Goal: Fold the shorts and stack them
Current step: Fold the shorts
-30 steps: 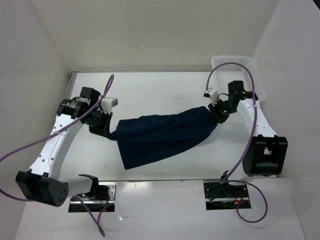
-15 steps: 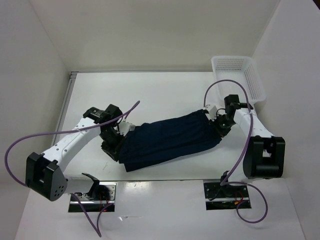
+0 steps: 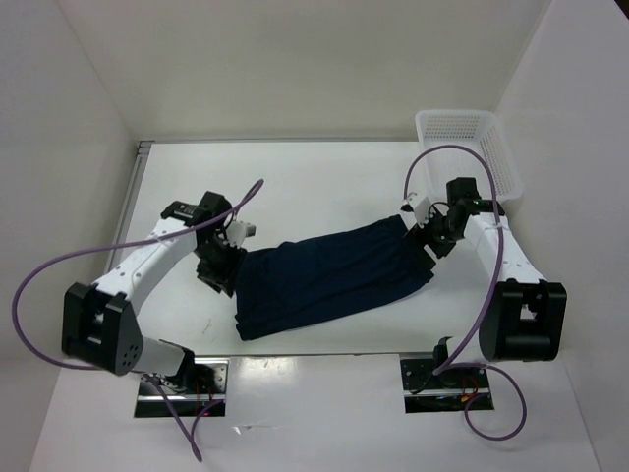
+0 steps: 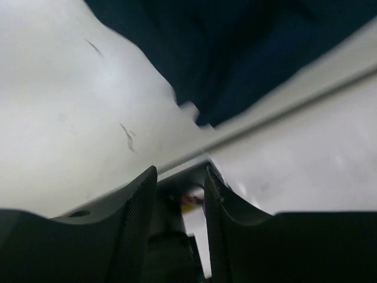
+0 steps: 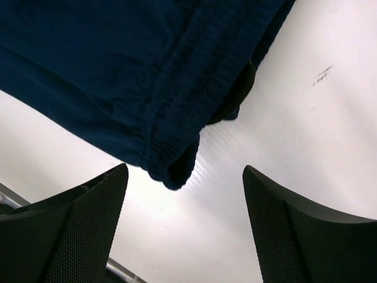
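Note:
The dark navy shorts (image 3: 329,280) lie flat on the white table, stretched from the near left to the far right. My left gripper (image 3: 226,275) sits at their left end. In the left wrist view it (image 4: 179,168) is open with nothing between its fingers, and the shorts (image 4: 235,53) lie just beyond them. My right gripper (image 3: 429,241) is at the shorts' right end. Seen from the right wrist it (image 5: 184,171) stands wide open. The elastic waistband corner (image 5: 174,168) of the shorts (image 5: 118,71) lies loose on the table ahead of the fingertips, touched by neither.
A white mesh basket (image 3: 496,147) stands at the back right corner of the table. Purple cables loop over both arms. The table's near edge runs just below the shorts.
Both grippers have opened and let go of the shorts, which were held stretched between them and now rest flat. The left arm has drawn back slightly.

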Action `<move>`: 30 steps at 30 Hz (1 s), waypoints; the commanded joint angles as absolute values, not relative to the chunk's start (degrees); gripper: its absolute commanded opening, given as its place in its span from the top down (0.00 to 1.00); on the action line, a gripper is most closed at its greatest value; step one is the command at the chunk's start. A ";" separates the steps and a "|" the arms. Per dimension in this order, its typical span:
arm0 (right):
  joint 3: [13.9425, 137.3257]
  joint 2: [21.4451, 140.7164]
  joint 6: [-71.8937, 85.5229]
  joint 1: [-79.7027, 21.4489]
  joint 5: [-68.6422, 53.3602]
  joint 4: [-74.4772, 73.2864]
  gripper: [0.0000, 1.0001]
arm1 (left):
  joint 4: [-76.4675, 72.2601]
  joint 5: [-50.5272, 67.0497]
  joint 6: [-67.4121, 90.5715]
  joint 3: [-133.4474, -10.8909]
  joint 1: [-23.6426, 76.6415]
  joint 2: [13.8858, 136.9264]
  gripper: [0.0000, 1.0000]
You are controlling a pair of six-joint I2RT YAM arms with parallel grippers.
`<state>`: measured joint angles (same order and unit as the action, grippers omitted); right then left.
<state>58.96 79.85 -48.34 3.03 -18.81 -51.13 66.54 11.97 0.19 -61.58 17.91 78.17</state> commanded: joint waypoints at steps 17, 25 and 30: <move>60.38 94.92 -37.89 1.14 -19.16 -36.91 0.14 | 38.05 12.99 0.00 -75.42 15.91 109.42 0.46; 61.00 98.43 -34.72 0.62 -18.54 -34.37 0.51 | 40.25 16.78 0.00 -72.33 15.91 111.70 0.86; 61.00 97.91 -36.73 0.62 -16.97 -36.29 0.80 | 38.69 12.85 0.00 -75.05 11.79 113.20 1.00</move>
